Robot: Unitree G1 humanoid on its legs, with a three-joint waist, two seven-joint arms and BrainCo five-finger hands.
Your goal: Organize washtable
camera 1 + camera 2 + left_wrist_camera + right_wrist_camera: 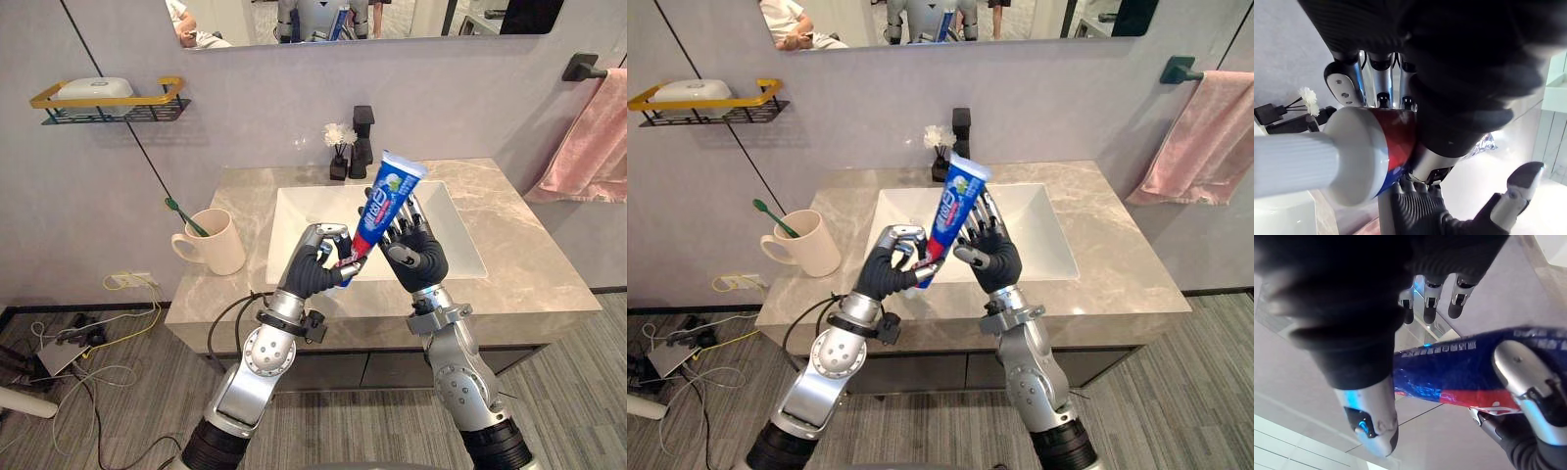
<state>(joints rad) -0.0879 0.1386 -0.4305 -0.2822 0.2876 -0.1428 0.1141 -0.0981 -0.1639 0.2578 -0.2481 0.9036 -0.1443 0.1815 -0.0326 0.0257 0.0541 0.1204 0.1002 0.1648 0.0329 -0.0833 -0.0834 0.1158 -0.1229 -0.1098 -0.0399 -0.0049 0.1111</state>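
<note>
the toothpaste tube (386,201) is held up over the sink (453,233), cap end down. the low end is gripped by the curled left hand (315,266). the tube is steadied by the flat, open right hand (416,250), likely so it can be put in the cup (223,245).

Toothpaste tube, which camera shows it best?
Left eye view: nearly the whole tube shows, tilted upright. The right eye view matches. The left wrist view shows its cap end, the right wrist view part of its blue body.
</note>
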